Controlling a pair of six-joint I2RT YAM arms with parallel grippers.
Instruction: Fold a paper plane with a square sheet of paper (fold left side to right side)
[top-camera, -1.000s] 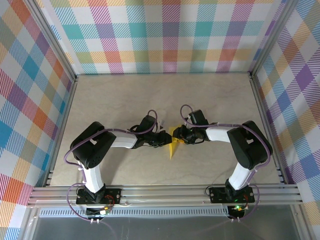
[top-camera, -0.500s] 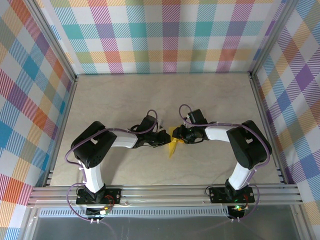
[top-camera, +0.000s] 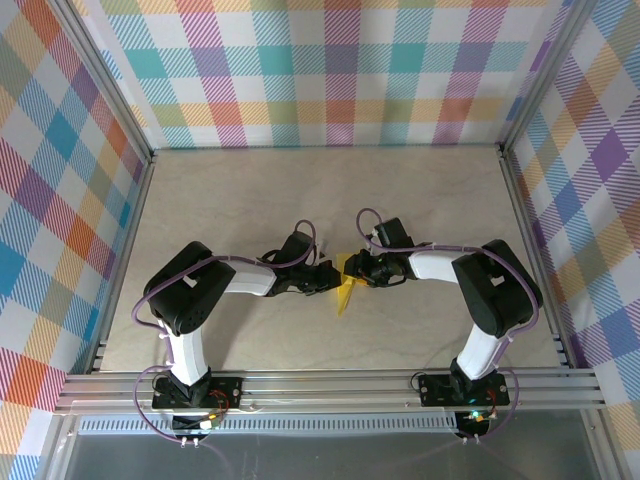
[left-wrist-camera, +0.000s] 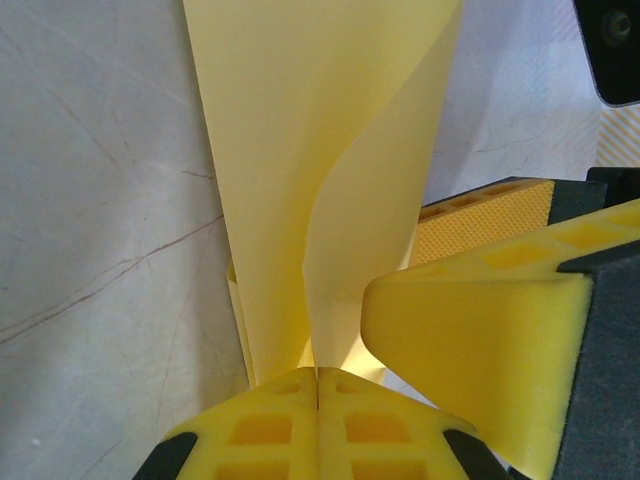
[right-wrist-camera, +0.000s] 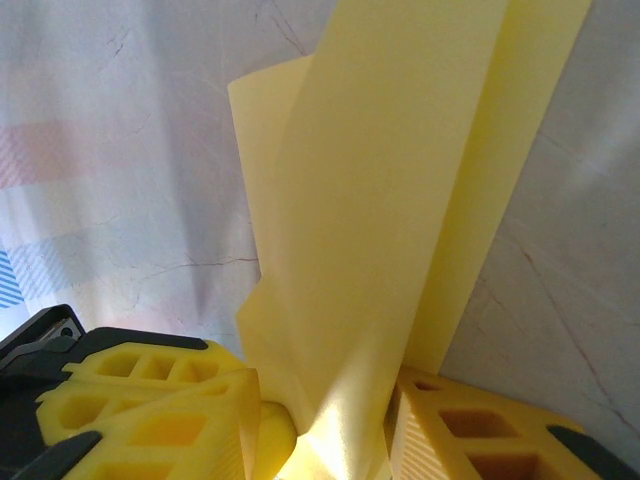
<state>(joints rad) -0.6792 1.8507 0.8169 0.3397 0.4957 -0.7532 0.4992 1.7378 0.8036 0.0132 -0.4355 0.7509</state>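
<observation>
2 pincers at the paper plane (top-camera: 345, 295): left pincer (left-wrist-camera: 317, 382) clenched tight, right pincer (right-wrist-camera: 325, 415) around it with jaws part-open.

From above, cannot read folds of paper (top-camera: 344, 296) (too small), nor see its upper end under left gripper (top-camera: 331, 278) and right gripper (top-camera: 358, 270). Left wrist: lose far end at top edge, near end between pressed-together pads (left-wrist-camera: 270, 425). Right wrist: same cropping; cannot tell whether fingers (right-wrist-camera: 150, 405) clamp it.
</observation>
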